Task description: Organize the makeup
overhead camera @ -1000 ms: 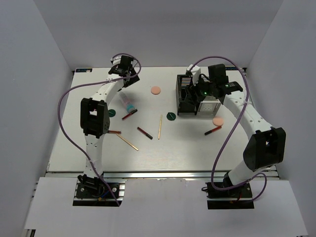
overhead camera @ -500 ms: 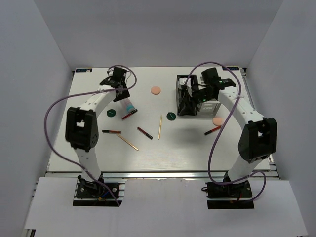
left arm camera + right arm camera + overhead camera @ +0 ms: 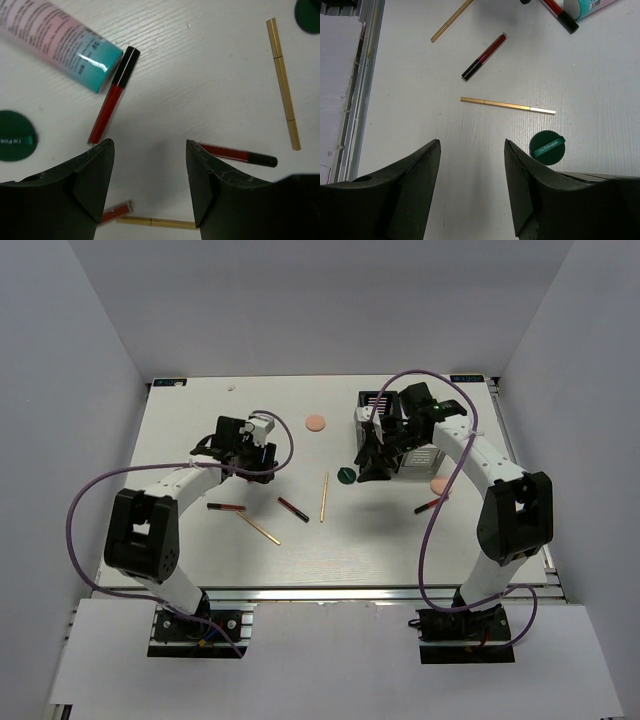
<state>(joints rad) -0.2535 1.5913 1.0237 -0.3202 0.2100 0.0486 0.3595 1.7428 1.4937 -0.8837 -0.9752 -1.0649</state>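
Left gripper (image 3: 149,165) jaws apart near red pencil (image 3: 107,112); right gripper (image 3: 472,165) likewise beside green disc (image 3: 547,147)

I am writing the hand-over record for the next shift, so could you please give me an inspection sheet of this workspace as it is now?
Surface: white table, no spill seen.
Job's things: white tube with pink-teal label, red-and-black lip pencils, thin gold sticks, two peach round puffs and dark-green discs, all loose on the table.
Clutter: nothing seen; only a black-and-white slotted organizer box, partly behind the right arm.
Grippers: left gripper open and empty above the pencils; right gripper open and empty, near a disc.
Cables: purple cables arch from both arms; no snag seen.
Surroundings: plain grey walls on three sides; metal rail at the near edge.
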